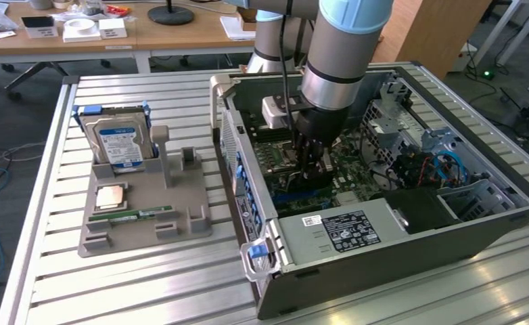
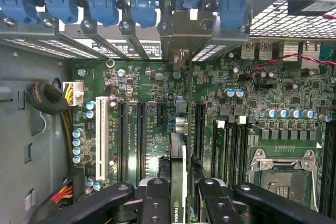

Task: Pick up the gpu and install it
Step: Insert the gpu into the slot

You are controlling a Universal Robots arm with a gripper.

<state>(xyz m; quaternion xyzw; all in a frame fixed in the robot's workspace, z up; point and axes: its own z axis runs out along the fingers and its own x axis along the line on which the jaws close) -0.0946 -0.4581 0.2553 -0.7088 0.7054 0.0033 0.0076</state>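
Inside the open computer case (image 1: 481, 223) my gripper (image 1: 308, 175) reaches down over the motherboard (image 1: 355, 183). In the wrist view the gpu (image 2: 178, 156) stands edge-on between my two black fingers (image 2: 155, 195), and my gripper (image 2: 181, 190) is shut on it. The card is thin and dark, with a green logo near the fingers. It lines up with the row of long black expansion slots (image 2: 139, 129), and its metal bracket (image 2: 181, 59) reaches the rear slot openings. Whether it is seated in a slot I cannot tell.
A grey parts holder (image 1: 192, 227) left of the case carries a silver hard drive (image 1: 120, 142), a square chip (image 1: 111, 196) and a green memory stick (image 1: 143, 214). Blue latches (image 2: 105, 6), a cable bundle (image 2: 47, 98), the processor socket (image 2: 283, 174) and the power supply (image 1: 346, 230) crowd the board.
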